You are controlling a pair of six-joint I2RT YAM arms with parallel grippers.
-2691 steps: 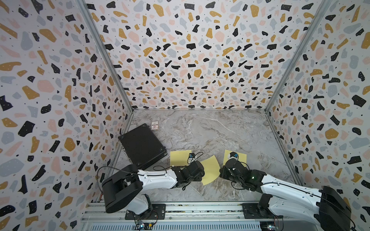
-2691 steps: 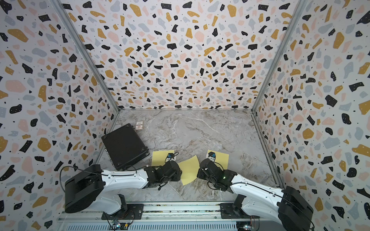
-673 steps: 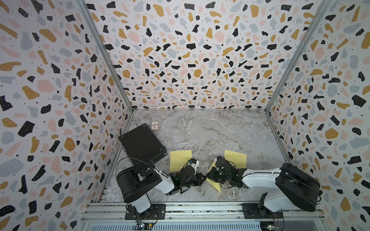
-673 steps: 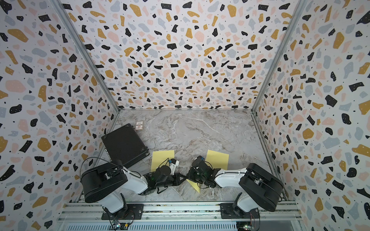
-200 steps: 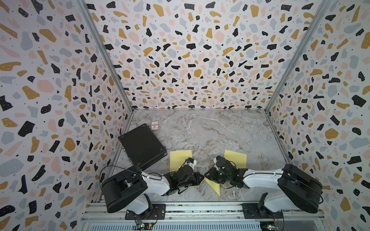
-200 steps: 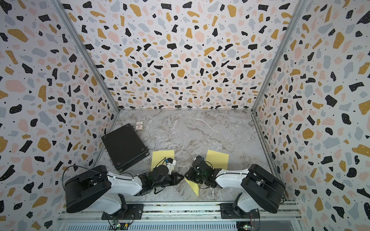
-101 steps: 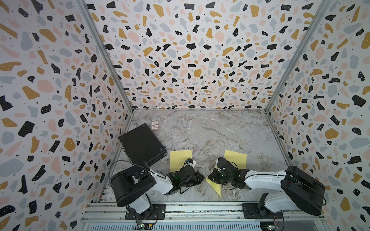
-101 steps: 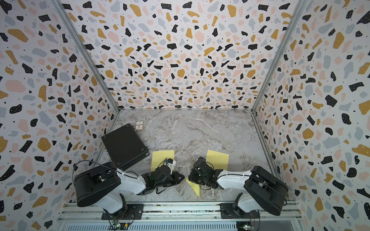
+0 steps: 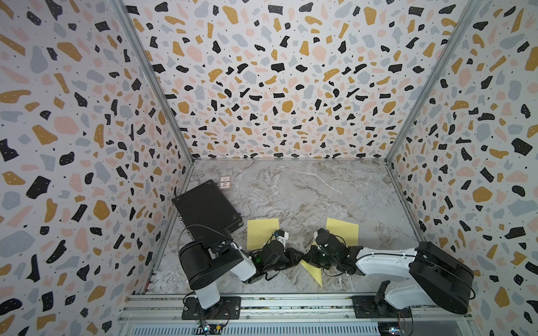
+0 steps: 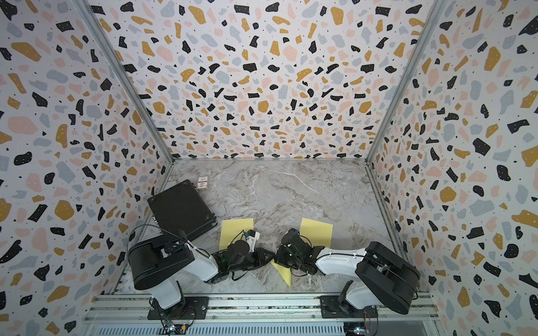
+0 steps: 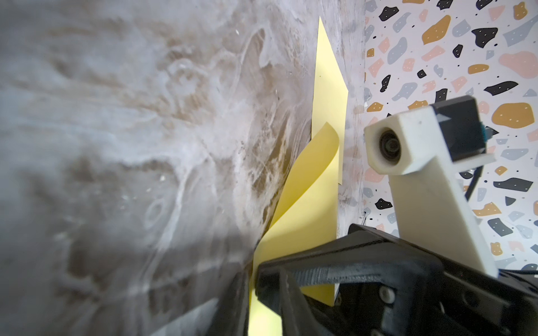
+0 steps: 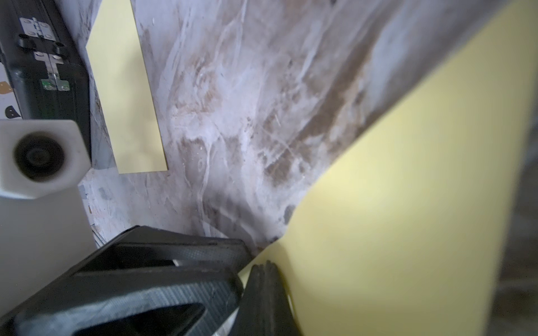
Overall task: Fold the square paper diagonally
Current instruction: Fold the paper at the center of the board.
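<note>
The yellow square paper (image 9: 314, 273) lies bent near the front of the marble floor, with only a pointed part showing in both top views (image 10: 283, 272). Both grippers meet tip to tip over its raised corner. My right gripper (image 9: 308, 257) (image 12: 263, 270) is shut on that corner, and the sheet (image 12: 407, 203) curves away from the pinched fingers. My left gripper (image 9: 299, 258) (image 11: 256, 291) faces it from the left, its jaws a narrow way apart with the paper's edge (image 11: 305, 203) in the gap. The arms hide the rest of the sheet.
Two more yellow sheets lie flat behind the arms, one on the left (image 9: 262, 237) and one on the right (image 9: 343, 232). A black case (image 9: 206, 209) sits by the left wall, with a small card (image 9: 225, 183) behind it. Terrazzo walls enclose three sides.
My right gripper has closed on the paper's corner. My left gripper, shut a second ago, has opened a little. Both arms have stayed near the front middle.
</note>
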